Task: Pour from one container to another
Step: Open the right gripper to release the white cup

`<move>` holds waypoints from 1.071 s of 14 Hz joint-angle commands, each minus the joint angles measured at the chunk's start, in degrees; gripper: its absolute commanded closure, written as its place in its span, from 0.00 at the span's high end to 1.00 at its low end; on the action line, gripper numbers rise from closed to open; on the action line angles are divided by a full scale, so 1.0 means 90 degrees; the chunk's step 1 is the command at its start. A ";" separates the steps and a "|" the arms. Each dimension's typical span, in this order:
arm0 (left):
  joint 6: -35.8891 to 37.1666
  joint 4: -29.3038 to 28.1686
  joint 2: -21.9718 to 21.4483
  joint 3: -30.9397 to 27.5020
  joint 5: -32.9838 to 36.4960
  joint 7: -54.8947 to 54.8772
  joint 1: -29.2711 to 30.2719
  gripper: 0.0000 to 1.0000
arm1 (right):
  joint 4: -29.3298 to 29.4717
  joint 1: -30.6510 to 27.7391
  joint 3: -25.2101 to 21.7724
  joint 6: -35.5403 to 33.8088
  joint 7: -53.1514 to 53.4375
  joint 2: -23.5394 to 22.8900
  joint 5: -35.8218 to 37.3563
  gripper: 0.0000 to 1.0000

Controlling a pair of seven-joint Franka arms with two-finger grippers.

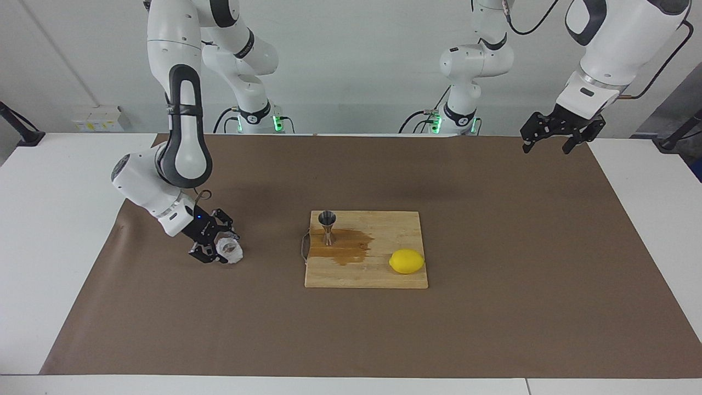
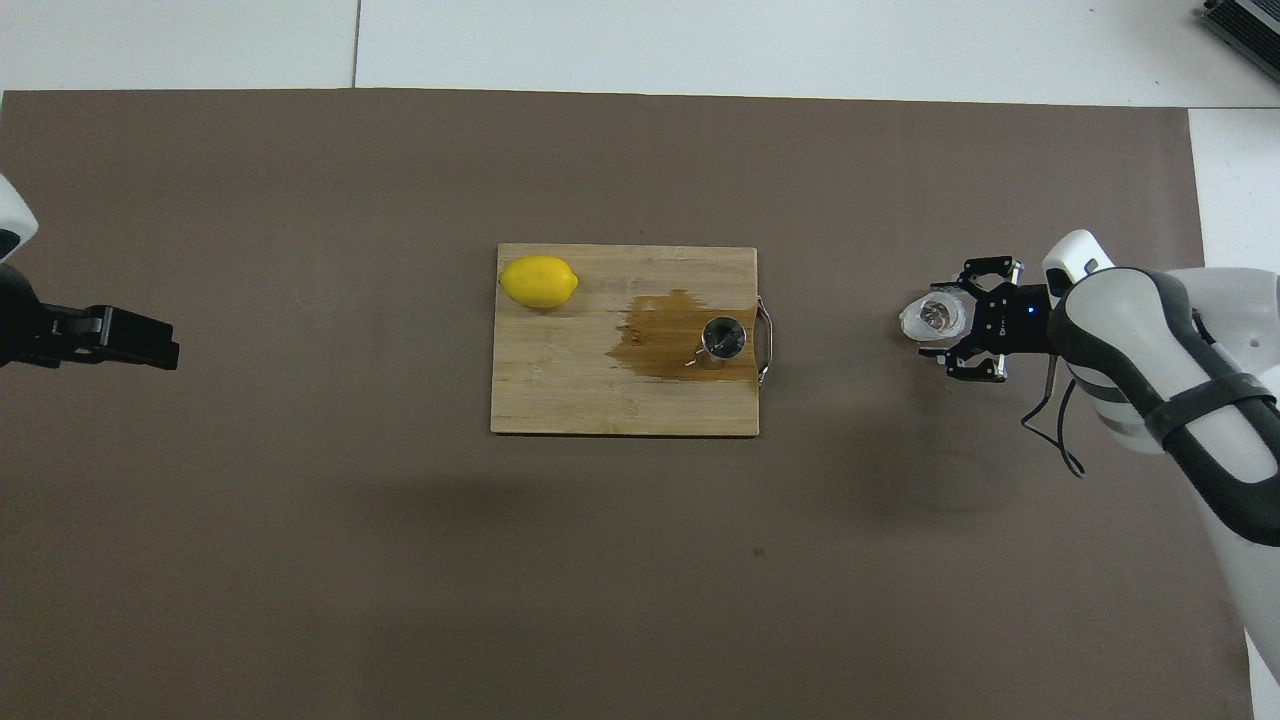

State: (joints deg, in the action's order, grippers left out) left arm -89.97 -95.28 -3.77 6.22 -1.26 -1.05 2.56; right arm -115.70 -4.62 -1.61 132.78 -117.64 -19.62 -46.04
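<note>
The right end effector (image 1: 219,249) is letting go of the textured glass cup (image 1: 229,249) low over the worktop (image 1: 493,329), well apart from the steel jigger (image 1: 327,226), toward the right arm's end. The jigger is standing upright on the cutting board (image 1: 378,277) in a brown spill (image 1: 345,247); its narrow mouth risks further overflow. The left end effector (image 1: 551,144) is waiting spread, well apart from the jigger.

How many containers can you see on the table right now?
2. The steel jigger stands on the cutting board beside a brown spill. The glass cup stands between the right pincer's open fingers, toward the right arm's end.

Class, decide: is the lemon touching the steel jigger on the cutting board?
Apart. The overhead view shows bare board between the lemon and the jigger, which stands in a brown spill.
</note>
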 commanded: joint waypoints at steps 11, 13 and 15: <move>0.0094 -0.0019 -0.0050 0.0003 -0.0074 0.0048 0.0038 1.00 | -0.0006 0.0171 0.0042 -0.0690 0.5008 0.1427 0.2613 1.00; 0.0094 -0.0019 -0.0050 0.0003 -0.0074 0.0048 0.0028 1.00 | 0.0208 0.0279 0.0032 -0.1226 0.6433 0.1613 0.3110 1.00; 0.0094 -0.0019 -0.0040 0.0003 -0.0074 0.0048 0.0038 1.00 | 0.0248 0.0395 0.0062 -0.1626 0.8005 0.1993 0.3940 1.00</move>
State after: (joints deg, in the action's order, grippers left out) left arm -89.97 -95.28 -3.77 6.22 -1.26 -1.05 2.56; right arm -113.72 -1.64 -1.41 121.55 -56.27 -4.87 -15.83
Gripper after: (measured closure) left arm 0.000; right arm 0.000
